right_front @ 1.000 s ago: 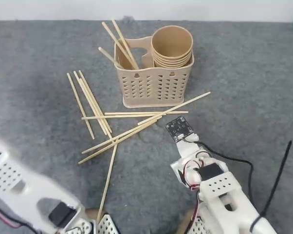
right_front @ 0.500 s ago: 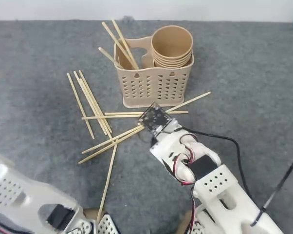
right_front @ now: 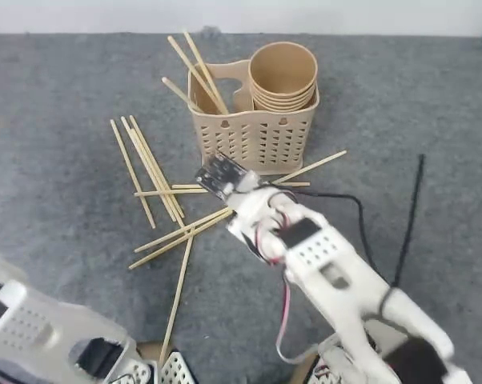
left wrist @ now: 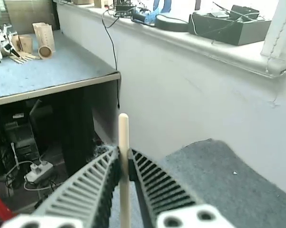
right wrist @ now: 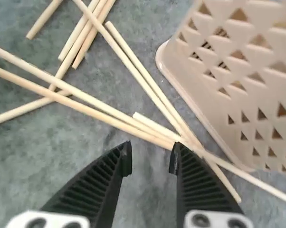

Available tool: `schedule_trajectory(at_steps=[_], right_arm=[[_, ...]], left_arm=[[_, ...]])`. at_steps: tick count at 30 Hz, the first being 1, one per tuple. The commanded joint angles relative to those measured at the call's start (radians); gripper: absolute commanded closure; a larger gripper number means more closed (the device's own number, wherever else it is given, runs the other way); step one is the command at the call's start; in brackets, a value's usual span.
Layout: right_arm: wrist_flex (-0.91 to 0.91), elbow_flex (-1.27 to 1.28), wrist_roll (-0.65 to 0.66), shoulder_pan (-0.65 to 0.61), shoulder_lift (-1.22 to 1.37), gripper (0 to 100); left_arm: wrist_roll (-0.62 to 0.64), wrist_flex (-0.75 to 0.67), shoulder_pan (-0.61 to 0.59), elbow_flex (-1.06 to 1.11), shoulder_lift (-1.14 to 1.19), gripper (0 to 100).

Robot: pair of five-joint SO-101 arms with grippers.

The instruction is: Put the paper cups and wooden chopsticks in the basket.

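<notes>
- The grey tabletop (right_front: 433, 144) spreads across the whole high view; the left wrist view catches one corner of it against a white wall (left wrist: 190, 95).
- The right arm (right_front: 329, 272) runs from the lower right of the high view up to the centre. Its circuit board (right_front: 219, 174) covers the gripper fingers and part of the chopstick pile there.
- The left arm (right_front: 33, 336) sits in the lower-left corner of the high view, cut off by the frame edge.
- The basket (right_front: 253, 140) stands at upper centre of the high view. The right wrist view shows its perforated wall and base corner (right wrist: 238, 71) close up.
- The paper cups (right_front: 283, 70) are nested in one stack in the basket's right compartment; the exact count is hard to make out.
- A few chopsticks (right_front: 197, 72) lean out of the basket's left compartment, and many more lie scattered on the tabletop (right_front: 157, 172) left of and below the basket.
- The right gripper (right wrist: 151, 152) is partly open with nothing between its fingers, just over crossed chopsticks (right wrist: 109, 111) beside the basket's base. Whether it touches them cannot be told.
- The left gripper (left wrist: 124, 159) is closed on a single upright chopstick (left wrist: 123, 137), whose lower end is cut off.
</notes>
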Motion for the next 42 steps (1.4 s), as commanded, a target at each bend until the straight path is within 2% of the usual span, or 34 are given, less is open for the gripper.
schedule_trajectory(at_steps=[1,21,24,26,31,38,42], right_arm=[[-0.015,-0.123,0.087,0.002,0.104,86.0],[-0.022,-0.321,0.117,0.004,0.466,86.6],[-0.022,-0.321,0.117,0.004,0.479,92.2],[-0.021,-0.321,0.117,0.004,0.478,99.4],[0.025,-0.319,0.114,0.001,0.429,99.5],[0.202,-0.316,0.109,-0.021,0.26,99.1],[0.254,-0.315,0.107,-0.068,0.202,98.1]], left_arm=[[-0.041,0.038,0.003,-0.021,-0.06,99],[-0.043,0.037,0.02,0.104,-0.063,99],[-0.043,0.037,0.02,0.104,-0.063,99],[-0.041,0.037,0.021,0.104,-0.063,99],[-0.041,0.037,0.02,0.104,-0.058,99],[-0.041,0.037,0.014,0.105,-0.054,99],[-0.041,0.037,0.014,0.105,-0.054,99]])
